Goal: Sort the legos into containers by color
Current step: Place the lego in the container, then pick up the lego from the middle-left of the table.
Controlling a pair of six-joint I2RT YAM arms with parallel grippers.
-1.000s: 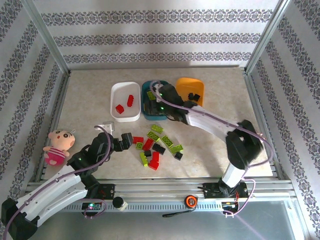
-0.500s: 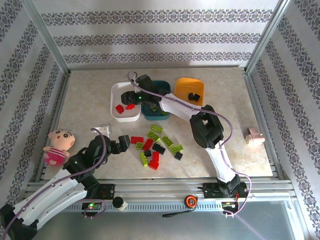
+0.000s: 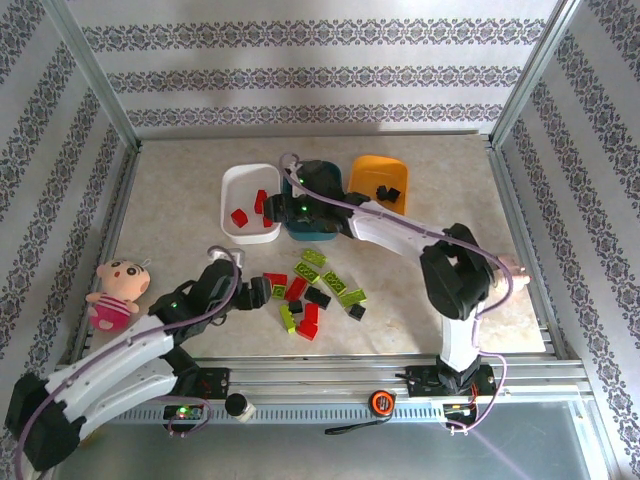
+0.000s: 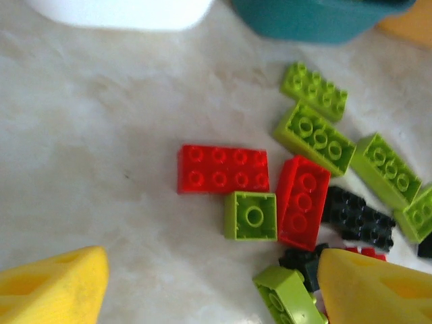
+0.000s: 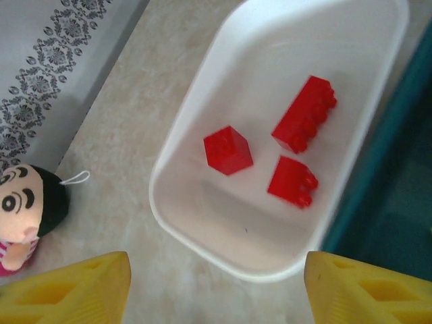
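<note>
Table (image 3: 180, 200): three tubs in a row, upper centre of the overhead view. Left to right: white tub (image 3: 245, 190), teal tub (image 4: 310, 17), orange tub (image 3: 372, 172).

The right arm lies across the teal tub, so I can't tell what's in it. Right gripper (image 5: 214, 270) sits over the white tub's near rim, fingers wide, nothing between them. The white tub holds three red bricks (image 5: 228, 150). A second ago it held two, so a red one has just been dropped in the correct tub. The orange tub has black bricks (image 3: 385, 190), count unclear.

Left gripper (image 4: 212, 270) has moved in from the left to the edge of the pile (image 3: 312, 290), centre of the overhead view. Its fingers have started to narrow but are wide apart and hold nothing. One finger (image 4: 371, 290) overlaps bricks at lower right of the left wrist frame.

Doll (image 3: 115, 290) is at the left edge, not in play.

Small green brick (image 4: 250, 216) touches the long red brick (image 4: 223, 169) above it and another red one to its right.

My read: red goes to white, black to orange, green presumably to teal. Most of the pile is unsorted. The left gripper looks set for the next pick, and the tight cluster risks grabbing two bricks.
</note>
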